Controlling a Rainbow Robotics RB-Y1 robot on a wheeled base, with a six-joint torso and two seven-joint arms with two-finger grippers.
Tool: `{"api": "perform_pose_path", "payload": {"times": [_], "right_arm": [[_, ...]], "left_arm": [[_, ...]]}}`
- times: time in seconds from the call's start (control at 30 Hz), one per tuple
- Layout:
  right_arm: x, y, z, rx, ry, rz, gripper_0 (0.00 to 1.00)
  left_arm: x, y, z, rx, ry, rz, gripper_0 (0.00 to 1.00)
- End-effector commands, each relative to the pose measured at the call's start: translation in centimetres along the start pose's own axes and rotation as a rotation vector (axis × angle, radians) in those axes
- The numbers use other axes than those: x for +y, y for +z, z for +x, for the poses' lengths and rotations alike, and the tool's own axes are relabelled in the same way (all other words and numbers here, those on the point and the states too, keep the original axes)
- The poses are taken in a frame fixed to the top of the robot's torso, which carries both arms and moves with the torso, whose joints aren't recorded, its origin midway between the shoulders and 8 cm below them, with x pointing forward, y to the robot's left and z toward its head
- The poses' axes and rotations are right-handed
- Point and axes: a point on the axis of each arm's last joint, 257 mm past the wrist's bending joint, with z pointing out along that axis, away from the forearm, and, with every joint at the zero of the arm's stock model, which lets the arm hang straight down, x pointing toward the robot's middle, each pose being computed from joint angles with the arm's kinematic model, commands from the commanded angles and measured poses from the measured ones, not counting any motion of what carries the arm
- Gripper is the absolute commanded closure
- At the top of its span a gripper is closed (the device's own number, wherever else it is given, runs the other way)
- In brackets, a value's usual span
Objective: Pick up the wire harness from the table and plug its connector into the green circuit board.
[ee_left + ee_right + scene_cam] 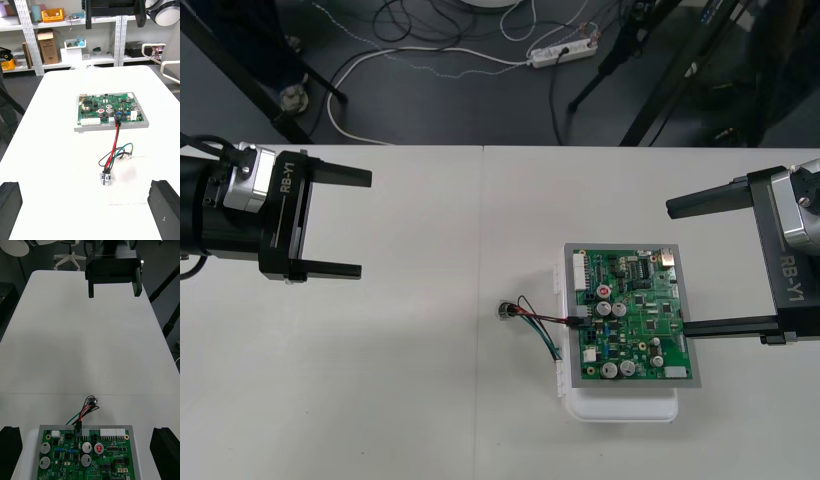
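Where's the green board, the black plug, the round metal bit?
Green circuit board (pixel 635 315): front view, its middle.
Small black plug (pixel 117 120): left wrist view, its body.
Round metal socket (pixel 106 177): left wrist view, its barrel.

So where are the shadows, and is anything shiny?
Left wrist view: the metal socket glints, with a little shadow at its foot. Front view: light falls evenly on the table; the open left pincer and right pincer cast hardly any shadow there.

Green board (pixel 635 315); red, black, green wires (pixel 541 318)
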Motion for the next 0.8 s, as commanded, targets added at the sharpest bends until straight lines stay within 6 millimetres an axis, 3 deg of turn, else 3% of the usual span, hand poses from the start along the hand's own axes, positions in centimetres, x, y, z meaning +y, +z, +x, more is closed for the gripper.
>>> {"api": "perform_pose_path", "payload": {"times": [0.03,0.8], "right_arm": [[0.33,0.42,-0.34,-0.007,-0.026,-0.009,0.0],[0.33,0.42,-0.34,-0.007,-0.026,-0.009,0.0]], "left_arm": [[-0.84,-1.36,0.14,0.053,-0.013,0.025,0.01],[-0.84,-1.36,0.14,0.053,-0.013,0.025,0.01]]}}
